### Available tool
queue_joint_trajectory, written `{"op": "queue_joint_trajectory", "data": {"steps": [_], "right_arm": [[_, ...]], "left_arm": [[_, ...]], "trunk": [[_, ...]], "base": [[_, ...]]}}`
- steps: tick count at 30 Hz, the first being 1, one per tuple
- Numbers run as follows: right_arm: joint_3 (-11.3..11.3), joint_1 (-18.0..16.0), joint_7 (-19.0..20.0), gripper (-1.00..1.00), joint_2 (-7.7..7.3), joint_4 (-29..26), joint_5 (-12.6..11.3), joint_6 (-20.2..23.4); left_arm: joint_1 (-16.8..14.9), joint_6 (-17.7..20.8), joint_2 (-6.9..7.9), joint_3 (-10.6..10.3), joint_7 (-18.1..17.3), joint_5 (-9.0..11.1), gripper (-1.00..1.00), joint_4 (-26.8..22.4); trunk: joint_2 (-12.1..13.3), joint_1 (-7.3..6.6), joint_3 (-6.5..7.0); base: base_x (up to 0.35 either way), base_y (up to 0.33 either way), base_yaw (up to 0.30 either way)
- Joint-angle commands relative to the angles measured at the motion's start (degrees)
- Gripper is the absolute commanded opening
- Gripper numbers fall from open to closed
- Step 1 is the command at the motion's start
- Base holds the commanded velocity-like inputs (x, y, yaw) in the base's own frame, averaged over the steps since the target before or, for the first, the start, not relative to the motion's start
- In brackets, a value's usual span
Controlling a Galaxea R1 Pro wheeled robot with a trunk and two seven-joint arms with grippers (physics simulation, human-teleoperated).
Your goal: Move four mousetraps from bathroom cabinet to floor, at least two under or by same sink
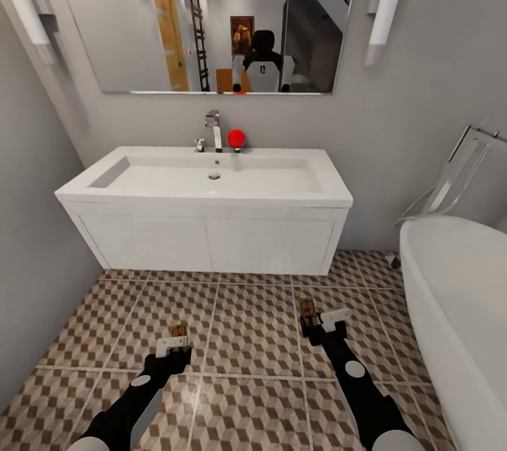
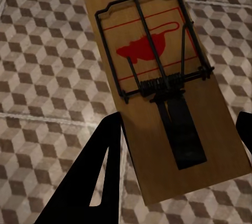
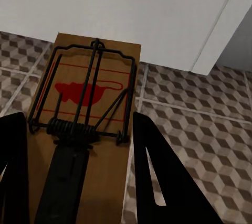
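Note:
The white wall-hung sink with its chrome tap faces me across the cube-patterned bathroom floor. My left gripper is shut on a tan mousetrap, held a little above the tiles in front of the sink's left half. The left wrist view shows that mousetrap between the left gripper's black fingers. My right gripper is shut on a second mousetrap below the sink's right end. That trap sits in the right gripper, with the sink's white front just beyond. The cabinet is in view.
A white bathtub fills the right side, close to my right arm. A grey wall closes in on the left. A red ball stands by the tap under a wide mirror. A chrome rack leans behind the tub.

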Motion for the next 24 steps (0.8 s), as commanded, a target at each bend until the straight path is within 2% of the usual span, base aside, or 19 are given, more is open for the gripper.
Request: {"op": "queue_joint_trajectory", "data": {"steps": [1,17,21,24], "right_arm": [[-0.5,0.0,0.7,-1.00,0.03,0.0,0.2,-0.3],[-0.5,0.0,0.7,-1.00,0.09,0.0,0.1,-0.5],[-0.5,0.0,0.7,-1.00,0.05,0.0,0.2,-0.5],[-0.5,0.0,0.7,-1.00,0.01,0.0,0.2,-0.5]], "left_arm": [[0.0,0.0,0.08,-0.5,0.5,0.5,-1.00,-0.1],[0.0,0.0,0.08,-0.5,0.5,0.5,-1.00,-0.1],[0.0,0.0,0.02,-0.5,0.5,0.5,-1.00,-0.2],[0.0,0.0,-0.91,-1.6,0.5,0.5,-1.00,-0.3]], "trunk": [[-0.4,0.22,-0.23],[-6.9,3.74,-3.10],[-6.9,3.74,-3.10],[-6.9,3.74,-3.10]], "base": [[0.000,0.000,0.000],[0.000,0.000,0.000],[0.000,0.000,0.000],[0.000,0.000,0.000]]}}
